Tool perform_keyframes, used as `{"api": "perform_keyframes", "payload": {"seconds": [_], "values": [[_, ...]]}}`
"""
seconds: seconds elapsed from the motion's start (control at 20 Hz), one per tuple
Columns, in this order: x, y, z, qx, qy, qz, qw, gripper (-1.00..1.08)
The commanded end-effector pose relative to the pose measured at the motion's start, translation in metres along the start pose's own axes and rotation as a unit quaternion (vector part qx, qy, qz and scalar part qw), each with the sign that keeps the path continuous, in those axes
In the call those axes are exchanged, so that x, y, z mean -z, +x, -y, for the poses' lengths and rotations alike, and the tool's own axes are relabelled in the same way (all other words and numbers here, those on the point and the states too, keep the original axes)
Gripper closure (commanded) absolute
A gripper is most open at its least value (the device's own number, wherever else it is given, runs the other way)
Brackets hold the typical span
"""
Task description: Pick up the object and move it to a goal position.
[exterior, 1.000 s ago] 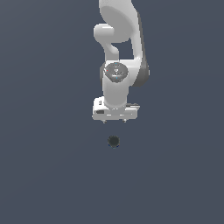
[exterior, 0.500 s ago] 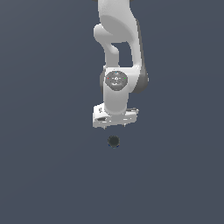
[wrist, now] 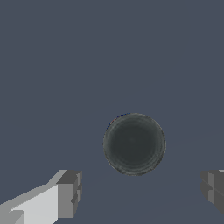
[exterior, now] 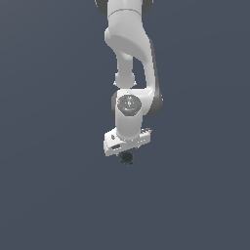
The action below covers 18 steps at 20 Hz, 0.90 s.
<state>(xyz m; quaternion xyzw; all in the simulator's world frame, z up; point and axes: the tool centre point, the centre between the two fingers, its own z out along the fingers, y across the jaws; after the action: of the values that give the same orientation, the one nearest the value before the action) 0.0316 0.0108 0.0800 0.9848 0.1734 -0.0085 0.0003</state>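
Observation:
The object [exterior: 127, 157] is a small, round, nearly black blob on the flat grey floor. In the exterior view it pokes out just under the white hand of my arm. My gripper [exterior: 126, 151] hangs just short of it, pointing down. In the wrist view the object [wrist: 134, 144] is a dark disc with a faint blue edge. It lies between and slightly ahead of my two grey fingertips [wrist: 69, 194]. My gripper [wrist: 140, 192] is open, with a wide gap between the jaws, and holds nothing.
The plain dark grey floor [exterior: 53, 195] surrounds the arm on all sides. The white arm's links [exterior: 128, 44] rise above the gripper to the top of the exterior view.
The arm has come down toward the object. The hand now sits close to the blob and partly covers it in the exterior view. The object has not moved.

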Motion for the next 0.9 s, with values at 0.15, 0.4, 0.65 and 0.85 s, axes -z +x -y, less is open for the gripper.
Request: {"api": "perform_keyframes", "payload": {"seconds": [0.15,0.4,0.65,0.85], "values": [[-0.012,0.008,-0.003,0.033,-0.001,-0.007,0.9994,-0.92],[-0.016,0.011,-0.004,0.042,-0.002,-0.008,0.9991,-0.92],[-0.021,0.010,-0.004,0.040,-0.001,-0.008,0.9992,-0.92],[-0.038,0.010,-0.004,0.040,-0.001,-0.008,0.9991,-0.92]]}}
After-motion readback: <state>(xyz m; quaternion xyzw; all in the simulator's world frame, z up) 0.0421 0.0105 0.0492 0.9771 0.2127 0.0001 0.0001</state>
